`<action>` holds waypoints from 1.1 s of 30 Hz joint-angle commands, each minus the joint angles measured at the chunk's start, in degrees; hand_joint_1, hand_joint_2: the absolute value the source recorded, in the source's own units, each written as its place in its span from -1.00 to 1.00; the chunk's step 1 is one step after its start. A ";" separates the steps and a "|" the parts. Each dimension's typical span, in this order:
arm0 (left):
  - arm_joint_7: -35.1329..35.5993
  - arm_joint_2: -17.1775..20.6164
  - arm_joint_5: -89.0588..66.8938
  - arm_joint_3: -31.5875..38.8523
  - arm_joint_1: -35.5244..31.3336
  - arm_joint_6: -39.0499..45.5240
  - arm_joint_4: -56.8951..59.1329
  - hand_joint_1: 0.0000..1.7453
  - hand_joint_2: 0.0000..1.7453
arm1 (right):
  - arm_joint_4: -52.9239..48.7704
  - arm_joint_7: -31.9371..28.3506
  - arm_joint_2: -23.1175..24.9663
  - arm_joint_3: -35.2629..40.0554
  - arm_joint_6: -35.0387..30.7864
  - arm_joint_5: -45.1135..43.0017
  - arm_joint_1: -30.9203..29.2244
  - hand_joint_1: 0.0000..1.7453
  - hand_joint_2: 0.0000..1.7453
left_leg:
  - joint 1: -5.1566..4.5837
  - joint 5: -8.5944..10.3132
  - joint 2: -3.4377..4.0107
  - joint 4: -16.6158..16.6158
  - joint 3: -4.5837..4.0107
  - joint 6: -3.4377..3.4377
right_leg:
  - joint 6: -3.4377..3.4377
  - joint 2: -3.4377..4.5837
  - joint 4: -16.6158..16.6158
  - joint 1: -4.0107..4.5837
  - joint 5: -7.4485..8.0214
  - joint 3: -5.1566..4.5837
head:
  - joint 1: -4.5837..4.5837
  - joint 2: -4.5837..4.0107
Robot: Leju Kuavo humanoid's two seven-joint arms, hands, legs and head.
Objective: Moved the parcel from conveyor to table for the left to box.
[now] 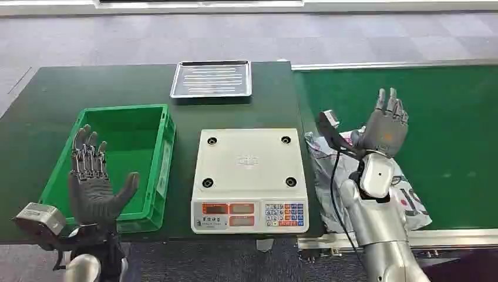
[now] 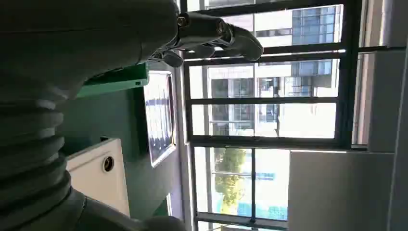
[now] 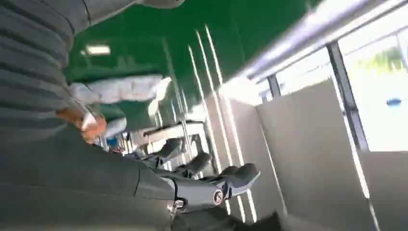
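Head view: parcel [image 1: 329,170], a crumpled grey-white bag, lies on the green conveyor [image 1: 458,129] at its near edge, just beside the scale [image 1: 249,176] on the dark worktop [image 1: 59,94]. Right hand [image 1: 386,124] is raised over the parcel, fingers spread, holding nothing. Left hand [image 1: 93,179] is upright over the green box [image 1: 126,158], fingers apart and empty. Tray [image 1: 212,78] at far side. Left wrist view: left hand's fingers loosely apart against the window, box edge and scale corner in sight. Right wrist view: fingers [image 3: 226,179] apart, nothing between them. Judgement: pick-up not begun; next move calls for lowering the right hand onto the parcel and closing on the loose bag.
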 commanded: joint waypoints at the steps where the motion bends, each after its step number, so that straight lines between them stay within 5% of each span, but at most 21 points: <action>1: -1.77 2.70 1.34 -3.75 -3.97 0.63 8.72 -1.00 1.00 | 29.06 -18.09 -5.49 13.48 -12.96 -0.01 -14.78 -1.00 1.00 | 0.05 0.04 0.14 -0.19 0.31 0.03 | -0.05 -0.05 -0.28 0.09 0.08 0.36 | 0.00 0.00; 4: -2.91 3.57 1.71 -3.71 -3.38 1.07 9.15 -1.00 1.00 | 35.69 -26.45 -4.11 12.29 -7.03 -3.52 -16.49 -1.00 1.00 | 0.00 0.01 0.14 -0.13 0.31 0.01 | -0.05 0.06 -0.13 0.05 0.02 0.30 | -0.02 0.00; 8: -3.16 3.92 2.15 -3.17 -1.97 1.31 7.88 -1.00 1.00 | 37.73 -20.84 -3.83 14.16 -6.58 -0.81 -17.77 -1.00 1.00 | -0.01 -0.01 0.06 -0.10 0.21 0.02 | -0.04 -0.06 -0.10 0.06 -0.01 0.24 | 0.00 0.02; 9: -2.97 3.78 2.35 -2.98 -1.37 1.62 6.88 -1.00 1.00 | 37.52 -13.80 -4.69 18.08 -4.78 -0.01 -18.36 -1.00 1.00 | 0.02 -0.01 0.08 -0.11 0.22 0.03 | -0.05 -0.08 -0.15 0.10 0.00 0.28 | 0.00 0.00; 11: -2.88 3.75 2.42 -2.84 -0.95 1.75 6.18 -1.00 1.00 | 37.69 -11.97 -4.21 18.06 -2.95 -0.01 -19.02 -1.00 1.00 | 0.02 -0.06 0.21 -0.10 0.24 0.04 | -0.06 0.01 -0.14 0.12 -0.01 0.27 | 0.00 0.00; 12: -2.27 3.31 2.67 -2.35 -0.03 2.39 4.75 -1.00 1.00 | 37.03 -3.97 -4.19 17.98 -1.10 -0.23 -19.16 -1.00 1.00 | 0.01 -0.06 0.16 -0.04 0.14 0.03 | -0.04 0.04 -0.04 0.05 -0.03 0.16 | 0.00 0.02; 13: -2.08 3.36 2.84 -2.29 0.64 2.49 3.85 -1.00 1.00 | 36.23 -3.85 -4.19 17.53 -0.35 -0.01 -19.01 -1.00 1.00 | 0.04 -0.07 0.23 -0.07 0.21 0.03 | -0.06 0.05 -0.11 0.09 -0.02 0.23 | 0.00 0.00; 15: -1.45 3.03 2.84 -1.85 1.22 2.83 3.11 -1.00 1.00 | 35.57 6.70 -5.50 20.20 6.94 -0.01 -19.23 -1.00 1.00 | 0.04 -0.05 0.18 -0.06 0.16 0.02 | -0.06 0.00 -0.07 0.08 -0.03 0.19 | 0.00 0.00; 18: -1.10 2.43 2.70 -1.16 2.03 3.20 1.91 -1.00 1.00 | 30.81 17.91 -6.14 15.37 8.95 -0.36 -17.32 -1.00 1.00 | 0.02 -0.05 0.07 -0.03 0.11 0.04 | -0.05 -0.07 -0.04 0.06 -0.08 0.17 | 0.00 0.00; 21: -0.08 1.32 1.61 -0.70 2.01 3.12 1.74 -1.00 1.00 | 22.47 21.66 -6.24 7.87 19.80 -0.21 -12.62 -1.00 1.00 | 0.06 -0.04 -0.09 -0.06 0.11 0.04 | -0.04 -0.24 -0.12 0.09 -0.10 0.25 | 0.00 0.00; 26: -0.14 0.50 0.36 -0.20 0.71 2.88 3.50 -1.00 1.00 | 18.92 13.68 -1.61 -5.03 22.03 -1.92 -7.70 -1.00 1.00 | 0.05 -0.02 -0.05 -0.11 0.17 0.02 | -0.06 -0.19 -0.12 0.08 -0.08 0.26 | 0.00 0.00; 33: 0.05 0.50 -0.75 0.79 0.08 1.03 3.43 -1.00 1.00 | 11.25 -9.98 4.67 -13.85 26.32 -20.36 3.39 -1.00 1.00 | 0.09 -0.03 -0.07 -0.10 0.14 0.01 | -0.06 -0.18 -0.12 0.18 -0.09 0.25 | 0.00 0.00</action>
